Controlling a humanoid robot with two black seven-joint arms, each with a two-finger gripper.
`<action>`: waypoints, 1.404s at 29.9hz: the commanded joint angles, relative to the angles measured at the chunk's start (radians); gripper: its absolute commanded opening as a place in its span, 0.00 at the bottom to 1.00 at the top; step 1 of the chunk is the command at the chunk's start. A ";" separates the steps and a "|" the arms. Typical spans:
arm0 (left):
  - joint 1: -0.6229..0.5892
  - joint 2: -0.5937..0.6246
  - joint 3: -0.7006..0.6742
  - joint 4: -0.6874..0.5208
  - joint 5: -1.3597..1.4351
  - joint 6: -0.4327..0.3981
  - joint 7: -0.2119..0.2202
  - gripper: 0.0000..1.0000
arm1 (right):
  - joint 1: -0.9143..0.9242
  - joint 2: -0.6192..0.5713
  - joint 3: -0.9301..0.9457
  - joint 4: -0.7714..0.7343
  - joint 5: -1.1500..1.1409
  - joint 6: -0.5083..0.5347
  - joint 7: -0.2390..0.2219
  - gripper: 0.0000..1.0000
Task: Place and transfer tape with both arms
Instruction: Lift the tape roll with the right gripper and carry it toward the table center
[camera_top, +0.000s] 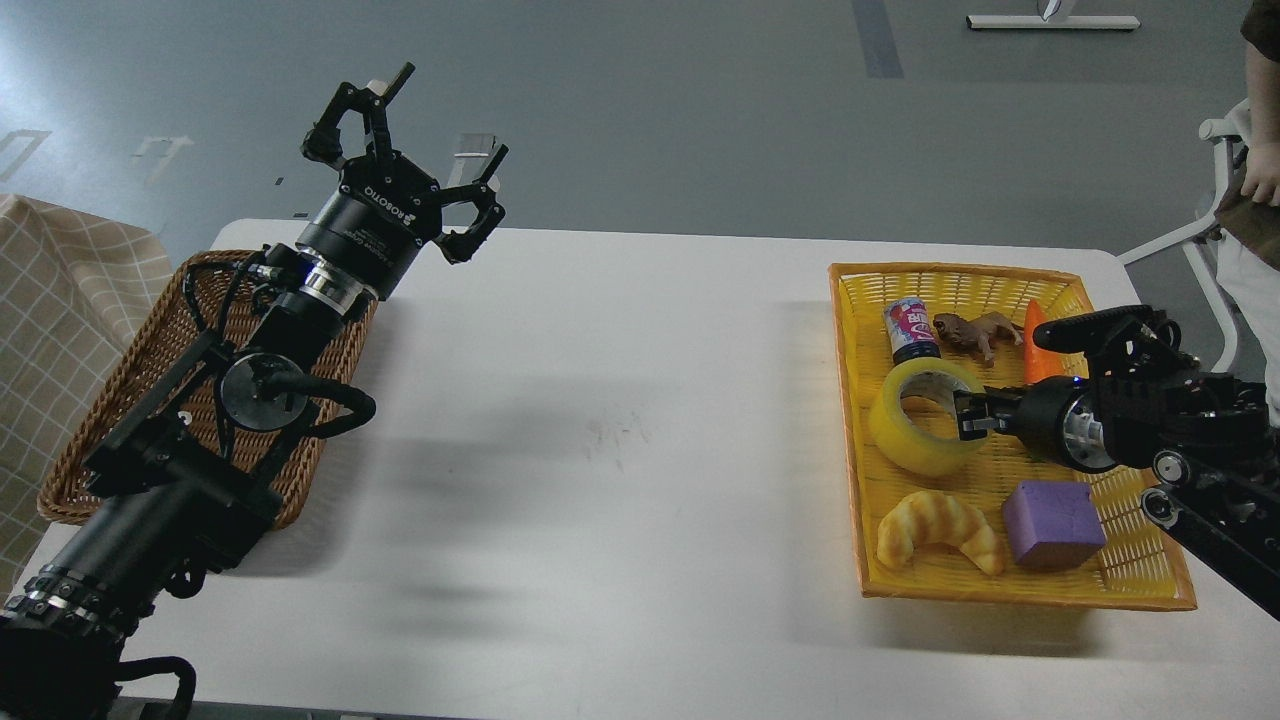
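Inside the yellow tray (1140, 580), right tool (965, 415) pinches the tape (915, 440) rim; left tool (425, 150) spread above table edge

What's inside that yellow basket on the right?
In the yellow basket: the tape with the right gripper at it, a can, a toy animal, an orange piece, a croissant, a purple block. The arm covers the rest.

White table (620, 420): carried a brown wicker basket (105, 440) at the left edge and a yellow tray basket (1130, 590) at the right. The yellow one held a croissant (938, 530), purple cube (1052, 522), small can (909, 330), brown toy animal (978, 331) and orange carrot-like piece (1038, 340). Checked cloth (60, 300) lay far left.
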 joint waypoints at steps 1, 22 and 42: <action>-0.007 0.003 -0.001 0.000 -0.001 0.000 0.001 0.98 | 0.043 -0.040 0.004 0.034 0.050 0.000 0.001 0.00; -0.020 0.012 -0.007 0.005 0.003 0.000 0.000 0.98 | 0.299 0.033 -0.029 0.072 0.165 0.000 -0.003 0.00; -0.021 0.000 -0.032 -0.005 0.001 0.000 0.000 0.98 | 0.369 0.323 -0.160 -0.076 0.154 0.000 -0.011 0.00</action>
